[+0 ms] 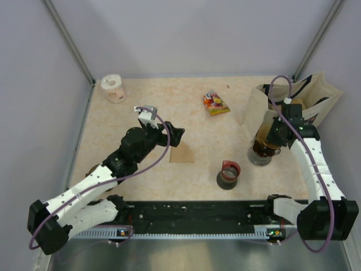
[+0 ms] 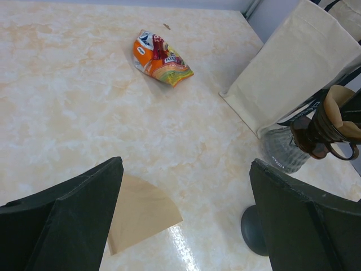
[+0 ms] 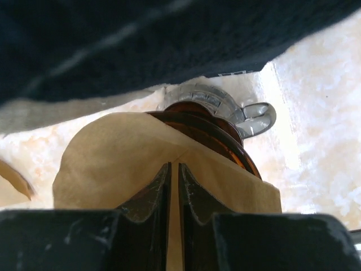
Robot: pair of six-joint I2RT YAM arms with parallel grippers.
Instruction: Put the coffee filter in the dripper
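**A:** Where's the dripper?

**B:** Right of centre in the overhead view. The dripper [image 1: 260,144] stands on a glass cup [image 1: 259,158], just in front of the cloth bag [image 1: 307,96] that fills the upper right.

**A:** And the right tool?

**B:** The right tool [image 3: 174,169] hangs straight over it, fingers almost together and clamped on the coffee filter [image 3: 113,164]. The brown paper sits at the dripper's mouth and sticks up above its rim.

**A:** The left one?

**B:** The left tool [image 1: 174,135] is mid-frame, jaws wide apart and holding nothing, above the bench [image 1: 113,130]. A second filter [image 1: 181,153] lies flat just below it in the picture.

**A:** Anything crowding the dripper?

**B:** The bag, close behind it. The black cup [image 1: 228,174] with a red rim stands at lower centre, near the glass cup but apart from it. The snack packet [image 1: 215,103] at upper centre and the paper roll [image 1: 114,88] in the upper left corner are both well apart from it.
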